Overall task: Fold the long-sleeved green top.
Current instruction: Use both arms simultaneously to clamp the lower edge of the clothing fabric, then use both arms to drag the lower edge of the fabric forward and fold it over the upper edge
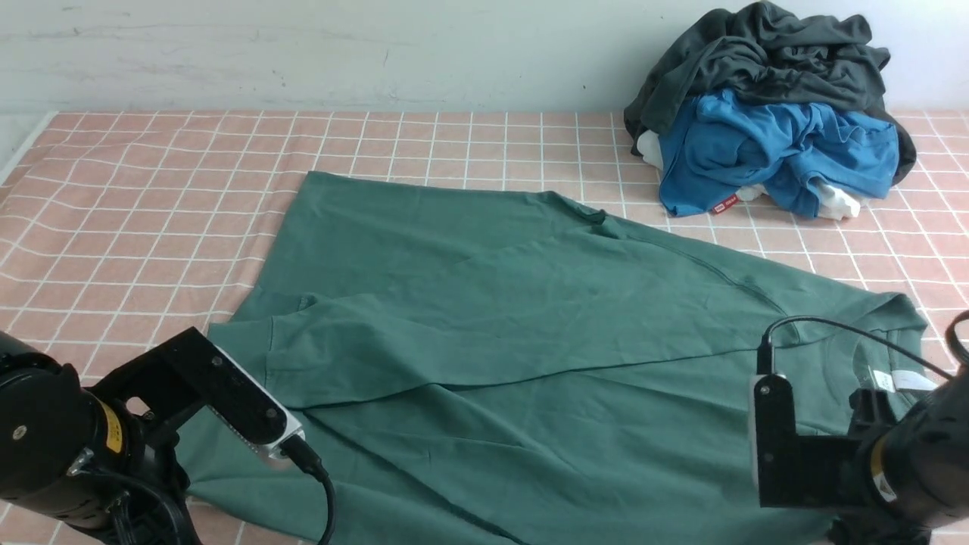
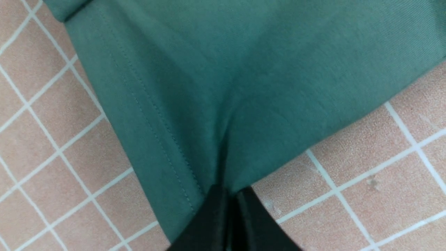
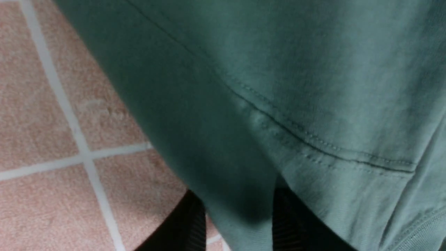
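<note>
A pink checked tablecloth [image 1: 151, 189] covers the whole surface. On it the green top [image 1: 530, 325] lies spread from the centre down toward 6 o'clock of the front view. It is flat but for a long diagonal fold running from about 8 o'clock up toward 3 o'clock, and its neck opening sits at 4 o'clock. Well apart from it, at 1 o'clock against the wall, is a heap of clothes, with a charcoal garment [image 1: 764, 53] draped over a blue garment [image 1: 772, 144]. At 7 o'clock the left gripper [image 2: 228, 191] has its jaws pressed together on a corner of the top beside a stitched hem, and the cloth creases into the tips. At 4 o'clock the right gripper [image 3: 238, 195] has its jaws standing apart with a fold of the top between them, beside a seam; I cannot tell whether they press it. A small white label [image 1: 905, 381] shows inside the neck.
</note>
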